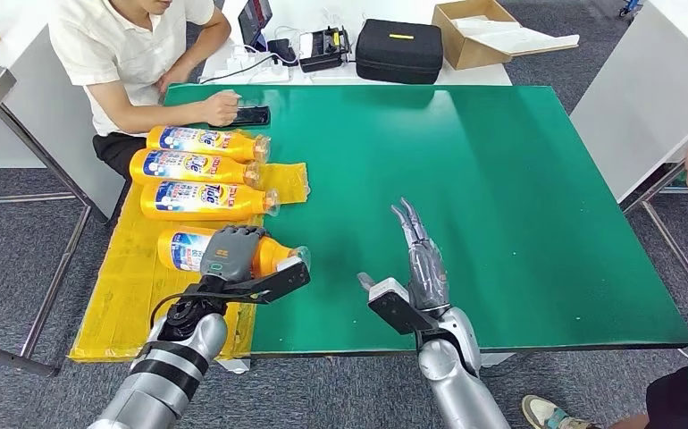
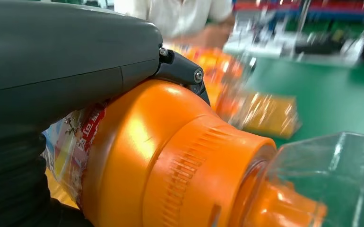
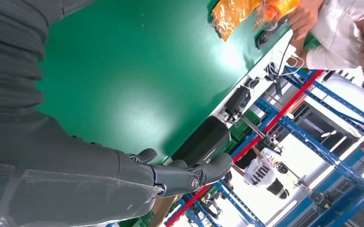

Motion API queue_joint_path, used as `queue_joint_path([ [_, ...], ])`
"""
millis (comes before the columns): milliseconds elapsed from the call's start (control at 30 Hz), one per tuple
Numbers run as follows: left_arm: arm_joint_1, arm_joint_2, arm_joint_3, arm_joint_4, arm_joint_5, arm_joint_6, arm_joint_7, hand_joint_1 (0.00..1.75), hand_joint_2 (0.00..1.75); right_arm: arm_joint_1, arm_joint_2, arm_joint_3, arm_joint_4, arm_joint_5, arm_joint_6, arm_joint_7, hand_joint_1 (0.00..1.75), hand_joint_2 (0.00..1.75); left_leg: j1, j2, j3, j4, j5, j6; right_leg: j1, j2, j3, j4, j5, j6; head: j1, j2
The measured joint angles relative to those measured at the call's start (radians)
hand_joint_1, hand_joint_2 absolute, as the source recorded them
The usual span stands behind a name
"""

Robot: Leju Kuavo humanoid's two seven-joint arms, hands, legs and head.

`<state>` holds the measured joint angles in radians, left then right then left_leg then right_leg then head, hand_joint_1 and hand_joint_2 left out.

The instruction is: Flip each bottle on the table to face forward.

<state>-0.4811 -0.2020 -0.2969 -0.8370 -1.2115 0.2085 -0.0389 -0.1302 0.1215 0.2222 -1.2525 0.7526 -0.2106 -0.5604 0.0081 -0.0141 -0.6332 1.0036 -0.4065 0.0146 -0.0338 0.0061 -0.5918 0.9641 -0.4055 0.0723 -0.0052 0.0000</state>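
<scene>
Bottles: three lie on their sides in a row on the yellow sheet (image 1: pixel 117 295), a fourth is held above it, caps toward the green table (image 1: pixel 501 197). Left hand (image 1: pixel 230 252) wraps the nearest bottle (image 1: pixel 273 256) from above, likely to roll its label round. Right hand (image 1: pixel 423 255) hovers beside the sheet, fingers straight, holding nothing.

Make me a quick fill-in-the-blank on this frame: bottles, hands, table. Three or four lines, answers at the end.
1. The number of orange bottles lying on the yellow sheet is ____.
2. The bottle nearest the robot is gripped by the ____ hand.
3. The right hand hovers over the green table with its fingers ____.
4. All the bottles' clear caps point toward the robot's ____ side.

Answers: three; left; open; right
</scene>
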Motion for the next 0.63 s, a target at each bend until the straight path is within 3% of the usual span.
queue_joint_path([
  [167, -0.073, 0.004, 0.028, 0.156, -0.011, 0.007, 0.019, 1.75, 1.75, -0.02, 0.011, -0.001, 0.039, -0.017, 0.002, -0.019, 0.0, 1.75, 0.0, 0.0, 0.0, 0.0, 0.0, 0.0, 0.0, 0.0, 0.0, 0.0, 0.0, 0.0, 0.0, 0.0],
  [200, -0.084, 0.004, 0.032, 0.177, -0.015, 0.011, 0.022, 1.63, 1.75, -0.023, 0.013, -0.001, 0.045, -0.018, 0.004, -0.02, 0.0, 1.75, 0.0, -0.001, 0.0, 0.0, 0.0, 0.0, 0.0, 0.0, 0.0, 0.0, 0.0, 0.0, 0.0, 0.0],
  [300, -0.105, 0.004, 0.038, 0.227, -0.032, 0.02, 0.036, 0.35, 1.75, -0.028, 0.017, -0.001, 0.058, -0.02, 0.012, -0.022, 0.0, 1.75, 0.0, -0.001, 0.0, 0.0, 0.0, 0.0, 0.0, 0.0, 0.001, 0.0, 0.0, 0.0, 0.0, 0.0],
  [333, -0.11, 0.004, 0.04, 0.24, -0.037, 0.019, 0.041, 0.03, 1.75, -0.029, 0.017, -0.001, 0.062, -0.021, 0.013, -0.022, 0.0, 1.75, 0.0, -0.001, 0.0, 0.0, 0.0, 0.0, 0.0, 0.0, 0.001, 0.0, 0.0, 0.0, 0.0, 0.0],
  [633, -0.156, -0.009, 0.057, 0.318, -0.07, -0.059, 0.117, 0.0, 1.75, -0.039, 0.024, -0.002, 0.083, -0.026, 0.017, -0.023, 0.0, 1.75, 0.0, -0.002, 0.003, 0.0, 0.0, 0.0, 0.0, -0.001, 0.004, 0.0, 0.0, 0.0, 0.0, 0.0],
])
